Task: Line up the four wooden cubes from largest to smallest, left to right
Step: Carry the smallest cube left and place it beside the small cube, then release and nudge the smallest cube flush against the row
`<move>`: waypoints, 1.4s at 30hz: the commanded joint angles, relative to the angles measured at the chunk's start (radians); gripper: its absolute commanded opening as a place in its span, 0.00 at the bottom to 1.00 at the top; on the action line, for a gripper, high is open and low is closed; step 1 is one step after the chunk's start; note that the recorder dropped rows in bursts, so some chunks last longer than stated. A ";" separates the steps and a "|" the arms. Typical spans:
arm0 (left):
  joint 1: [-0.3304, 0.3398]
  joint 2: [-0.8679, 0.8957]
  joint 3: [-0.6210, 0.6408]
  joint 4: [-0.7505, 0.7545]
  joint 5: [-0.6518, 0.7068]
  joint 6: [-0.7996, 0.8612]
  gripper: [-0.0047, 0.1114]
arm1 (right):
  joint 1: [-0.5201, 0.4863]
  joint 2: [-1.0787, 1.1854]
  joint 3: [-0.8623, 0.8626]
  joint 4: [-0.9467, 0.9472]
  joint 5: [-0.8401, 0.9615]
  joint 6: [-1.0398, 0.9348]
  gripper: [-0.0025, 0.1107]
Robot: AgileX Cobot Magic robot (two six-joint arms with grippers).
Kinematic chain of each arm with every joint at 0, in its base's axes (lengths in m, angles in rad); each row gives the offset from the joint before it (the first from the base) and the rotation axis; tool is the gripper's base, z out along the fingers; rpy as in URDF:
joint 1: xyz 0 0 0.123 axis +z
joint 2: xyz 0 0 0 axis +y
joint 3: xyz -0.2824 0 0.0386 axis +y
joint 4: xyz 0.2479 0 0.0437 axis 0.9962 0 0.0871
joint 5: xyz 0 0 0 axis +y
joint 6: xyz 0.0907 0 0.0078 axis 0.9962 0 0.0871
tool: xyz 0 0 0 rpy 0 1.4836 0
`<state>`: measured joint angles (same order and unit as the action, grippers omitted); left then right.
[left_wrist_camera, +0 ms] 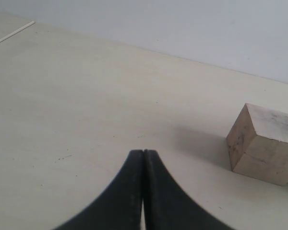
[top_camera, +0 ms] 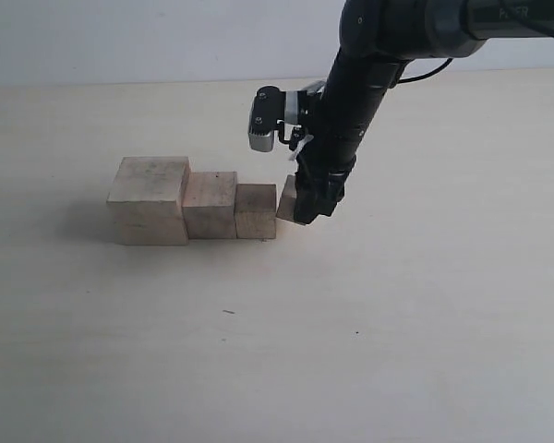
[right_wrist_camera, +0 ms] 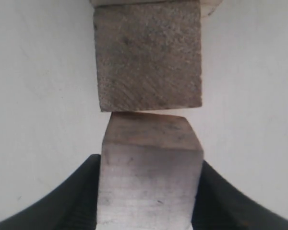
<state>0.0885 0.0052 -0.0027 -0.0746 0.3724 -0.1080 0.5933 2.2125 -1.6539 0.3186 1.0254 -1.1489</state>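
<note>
Three pale wooden cubes stand in a touching row on the table: the largest cube (top_camera: pixel 149 200) with a horizontal seam at the left, the second cube (top_camera: pixel 210 204), then the third cube (top_camera: pixel 256 210). My right gripper (top_camera: pixel 307 209) is shut on the smallest cube (top_camera: pixel 287 199), which is tilted and sits right next to the third cube. In the right wrist view the smallest cube (right_wrist_camera: pixel 149 177) fills the jaws, with the third cube (right_wrist_camera: pixel 149 55) just beyond it. My left gripper (left_wrist_camera: pixel 144 153) is shut and empty; the largest cube (left_wrist_camera: pixel 264 143) lies off to its side.
The pale table top (top_camera: pixel 258 351) extends on all sides of the row. A light wall (top_camera: pixel 120 37) rises behind it. The right arm (top_camera: pixel 351 101) leans down over the right end of the row.
</note>
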 commanded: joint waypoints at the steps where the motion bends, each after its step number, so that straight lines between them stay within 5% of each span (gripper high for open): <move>1: 0.000 -0.005 0.003 -0.006 -0.008 -0.001 0.04 | -0.003 -0.013 0.003 0.019 0.002 -0.001 0.02; 10: 0.000 -0.005 0.003 -0.006 -0.008 -0.001 0.04 | -0.003 -0.013 0.003 -0.047 0.000 -0.037 0.02; 14: 0.000 -0.005 0.003 -0.006 -0.008 -0.001 0.04 | -0.003 -0.013 0.003 -0.005 0.000 -0.217 0.02; 33: 0.000 -0.005 0.003 -0.006 -0.008 -0.001 0.04 | -0.003 0.057 0.001 0.003 -0.081 -0.183 0.02; 42: 0.000 -0.005 0.003 -0.006 -0.008 -0.001 0.04 | -0.003 0.057 0.001 0.003 -0.062 -0.156 0.37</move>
<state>0.0885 0.0052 -0.0027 -0.0746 0.3724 -0.1080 0.5933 2.2700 -1.6539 0.3134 0.9449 -1.3097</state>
